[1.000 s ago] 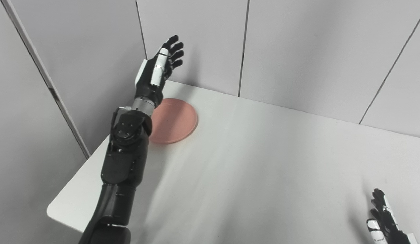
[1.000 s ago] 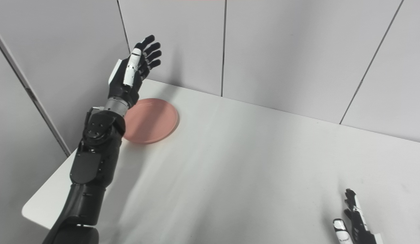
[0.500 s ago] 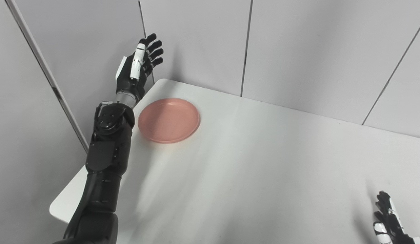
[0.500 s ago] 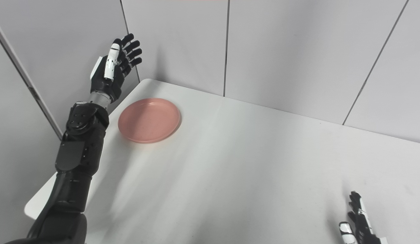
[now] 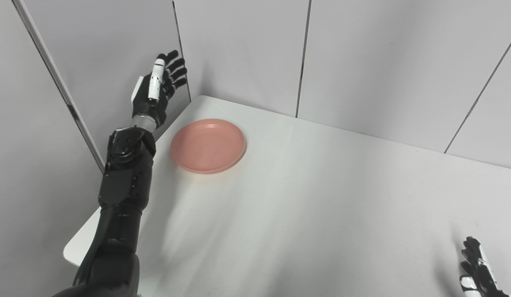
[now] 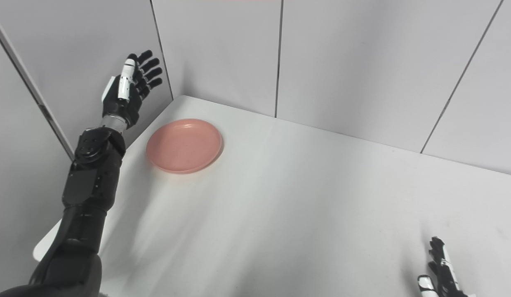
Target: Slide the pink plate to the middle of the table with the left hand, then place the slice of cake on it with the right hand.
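The pink plate (image 5: 208,144) lies flat and empty on the white table (image 5: 304,198), close to its far left corner, just to the right of and below the left hand (image 5: 155,91). That hand is raised off the table, out past the table's left edge and in front of the grey wall panels (image 5: 115,62), its fingers (image 5: 175,70) stretched out and spread apart, holding nothing. It does not touch the plate; a strip of bare tabletop and the table's edge lie between them. The black left forearm (image 5: 125,173) runs down from the hand along the left side of the table to the bottom of the picture, passing just left of the plate. The right hand (image 6: 441,270) shows only in part at the bottom right corner, low over the near side of the table and well apart from the plate; its fingers point up and hold nothing that can be seen, but whether they are spread or closed cannot be told from so little of it. No slice of cake appears in either view.
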You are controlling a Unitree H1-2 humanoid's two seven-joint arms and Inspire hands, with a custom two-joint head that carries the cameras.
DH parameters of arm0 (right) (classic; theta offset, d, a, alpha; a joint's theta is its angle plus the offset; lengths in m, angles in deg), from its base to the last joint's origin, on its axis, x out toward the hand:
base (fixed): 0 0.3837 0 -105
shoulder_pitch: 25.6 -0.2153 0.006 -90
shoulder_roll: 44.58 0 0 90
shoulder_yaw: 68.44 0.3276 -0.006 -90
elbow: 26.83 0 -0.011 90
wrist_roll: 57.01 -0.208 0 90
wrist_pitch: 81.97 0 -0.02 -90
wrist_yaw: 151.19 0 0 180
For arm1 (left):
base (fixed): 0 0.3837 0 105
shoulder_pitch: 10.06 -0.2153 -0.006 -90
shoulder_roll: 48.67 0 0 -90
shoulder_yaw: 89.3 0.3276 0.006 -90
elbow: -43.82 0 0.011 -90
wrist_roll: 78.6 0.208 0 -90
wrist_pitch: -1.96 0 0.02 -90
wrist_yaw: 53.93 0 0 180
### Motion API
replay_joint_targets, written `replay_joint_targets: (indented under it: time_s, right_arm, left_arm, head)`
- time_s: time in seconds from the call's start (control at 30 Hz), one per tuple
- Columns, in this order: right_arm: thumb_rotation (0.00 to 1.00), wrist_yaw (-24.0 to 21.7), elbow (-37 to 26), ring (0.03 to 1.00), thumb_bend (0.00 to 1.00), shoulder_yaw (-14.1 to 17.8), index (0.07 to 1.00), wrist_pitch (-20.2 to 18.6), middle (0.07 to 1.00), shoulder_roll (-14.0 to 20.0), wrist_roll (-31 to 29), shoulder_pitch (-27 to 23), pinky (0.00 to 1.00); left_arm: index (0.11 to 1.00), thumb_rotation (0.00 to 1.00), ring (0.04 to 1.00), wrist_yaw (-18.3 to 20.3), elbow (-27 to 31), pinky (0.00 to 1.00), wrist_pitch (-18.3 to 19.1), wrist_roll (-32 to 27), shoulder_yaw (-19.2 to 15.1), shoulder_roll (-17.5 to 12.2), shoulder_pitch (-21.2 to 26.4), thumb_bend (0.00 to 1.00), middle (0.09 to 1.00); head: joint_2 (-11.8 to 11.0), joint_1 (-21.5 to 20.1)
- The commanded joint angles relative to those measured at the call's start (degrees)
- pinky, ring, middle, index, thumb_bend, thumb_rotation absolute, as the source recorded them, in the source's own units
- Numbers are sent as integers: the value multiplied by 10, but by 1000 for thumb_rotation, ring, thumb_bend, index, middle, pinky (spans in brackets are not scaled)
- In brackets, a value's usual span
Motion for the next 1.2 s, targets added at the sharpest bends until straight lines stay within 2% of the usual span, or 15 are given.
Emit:
replay_joint_targets:
  time_s: [0.0,0.33,0.53,0.9,1.07,1.17]
  right_arm:
    - [1000,1,-8,998,390,8,997,-18,1000,9,-4,9,1000]
    - [1000,0,-5,991,384,8,995,-9,1000,9,-2,7,1000]
    - [1000,0,-12,998,385,9,997,-24,1000,8,1,8,1000]
    - [1000,0,-24,992,376,9,999,-35,1000,7,4,11,1000]
    - [1000,-1,-21,997,377,8,1000,-29,1000,9,3,10,1000]
    - [1000,0,-22,997,369,8,1000,-30,1000,8,3,10,1000]
  left_arm:
    - [839,1000,861,-4,1,854,-27,-2,-3,-19,19,387,860]
    - [839,1000,860,-1,-43,841,-45,-13,-11,-21,19,375,862]
    - [852,1000,878,-8,-60,847,-42,-10,-12,-23,19,389,877]
    - [838,1000,875,-12,-113,841,-67,-6,-8,-33,20,391,868]
    - [854,986,875,-4,-139,854,-77,-10,-5,-35,21,415,873]
    - [851,998,873,-10,-148,856,-76,-10,-4,-32,23,394,868]
  head:
    - [1,-1]
    - [1,-2]
    - [1,-2]
    - [4,-3]
    - [6,-2]
    - [7,-2]
